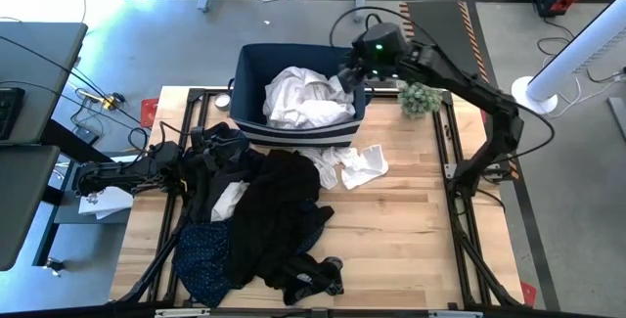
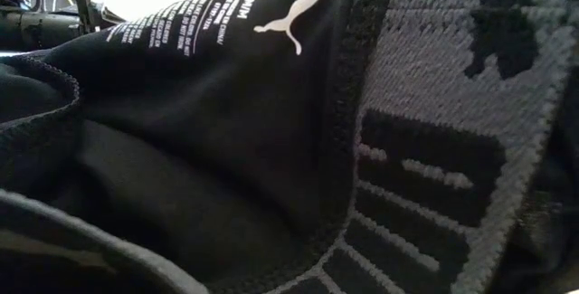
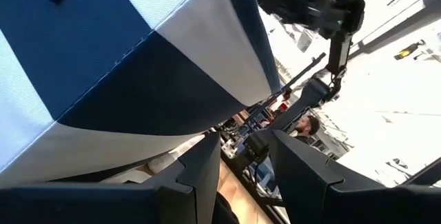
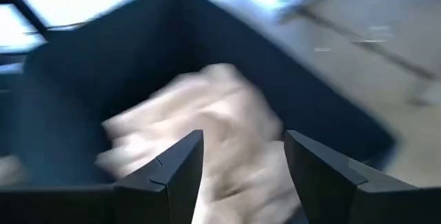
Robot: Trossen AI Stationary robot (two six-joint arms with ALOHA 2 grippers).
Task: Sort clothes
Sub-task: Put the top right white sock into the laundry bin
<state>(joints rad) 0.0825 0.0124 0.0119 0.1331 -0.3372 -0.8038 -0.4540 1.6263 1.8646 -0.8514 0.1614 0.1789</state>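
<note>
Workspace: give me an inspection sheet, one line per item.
Surface: wooden table, right half mostly bare.
Job's things: white clothes piled in the navy bin; one white garment on the table before it; black clothes heaped left of centre; speckled navy garment at the near left.
Clutter: small green plant beside the bin.
Grippers: right gripper open, empty, over the bin; left gripper open, empty, low by the bin's striped side.
Cables: loose cables off the table's left.
Surroundings: a person beyond the table in the left wrist view.
</note>
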